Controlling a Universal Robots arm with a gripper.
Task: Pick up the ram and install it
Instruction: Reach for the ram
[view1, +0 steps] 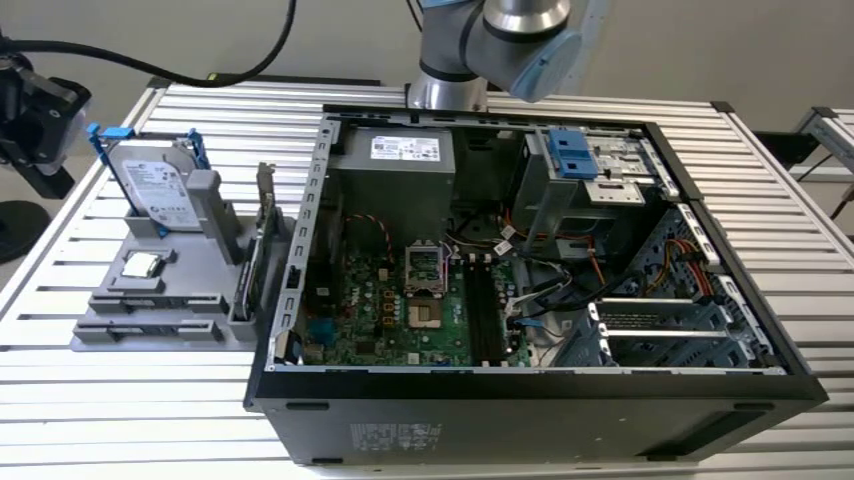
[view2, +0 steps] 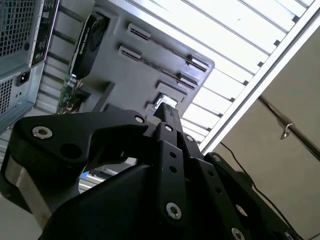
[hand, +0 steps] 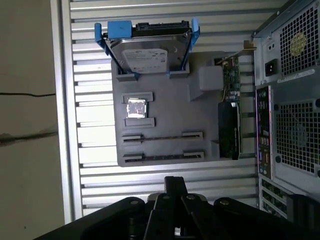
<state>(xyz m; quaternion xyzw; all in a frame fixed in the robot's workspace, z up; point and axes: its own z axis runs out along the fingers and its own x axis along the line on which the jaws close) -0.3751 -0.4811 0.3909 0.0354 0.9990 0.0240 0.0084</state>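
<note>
My gripper (hand: 175, 181) hangs high over the slatted table, short of the near end of the grey parts stand (hand: 165, 100). Its black fingers are pressed together with nothing between them, and they look the same in the second wrist view (view2: 168, 111). The ram is in view on the stand. The stand's two long narrow slots (hand: 162, 146) hold a thin dark stick of it each. In the exterior view the stand (view1: 147, 300) sits to the left of the open computer case (view1: 534, 400). The motherboard's memory sockets (view1: 483, 310) lie dark beside the processor socket.
On the stand are a silver hard drive with blue brackets (hand: 145, 50), a small square processor chip (hand: 136, 107) and an upright expansion card (hand: 230, 115) next to the case. The arm (view1: 527, 40) rises behind the case. My black gripper hangs at the table's left.
</note>
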